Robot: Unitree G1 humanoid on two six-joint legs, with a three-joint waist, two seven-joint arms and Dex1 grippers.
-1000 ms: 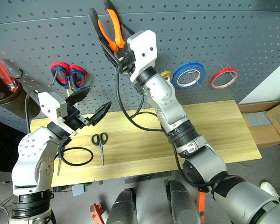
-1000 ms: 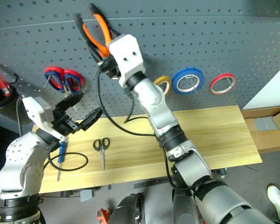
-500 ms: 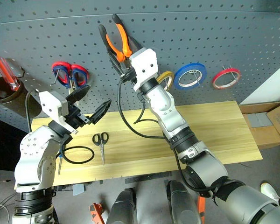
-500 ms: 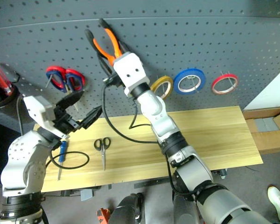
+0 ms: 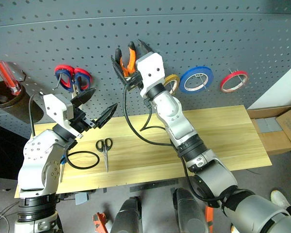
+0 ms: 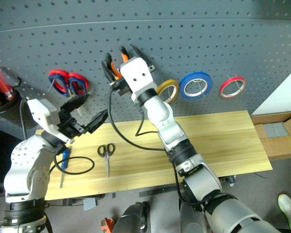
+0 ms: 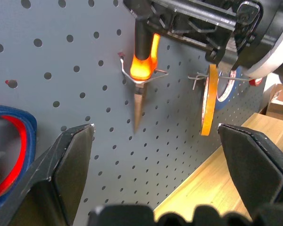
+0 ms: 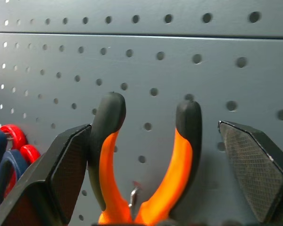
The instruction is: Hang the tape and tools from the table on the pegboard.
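Note:
The orange-and-black pliers (image 5: 130, 59) hang nose down from a hook on the dark grey pegboard (image 5: 242, 34). My right gripper (image 5: 131, 51) is open around their handles (image 8: 106, 174), one finger beside each handle. My left gripper (image 5: 103, 100) is open and holds nothing, raised over the left end of the table (image 5: 218, 131). The pliers' nose (image 7: 137, 108) also appears in the left wrist view. Small black scissors (image 5: 105, 145) and a blue-handled screwdriver (image 6: 64, 160) lie on the table. The red tape (image 5: 234, 81) hangs on the pegboard at the right.
Red-and-blue scissors (image 5: 72, 77), a yellow tape ring (image 5: 172, 80) and a blue tape ring (image 5: 196, 79) hang on the board. A red screwdriver (image 5: 5, 77) stands in a brown holder at far left. A black cable loop (image 5: 80, 160) hangs from the left arm over the table. Cardboard boxes (image 5: 286, 126) stand at right.
My right gripper has opened off the pliers' handles and come down slightly; the pliers now sit lower on the board, on the hook. The left arm has not moved.

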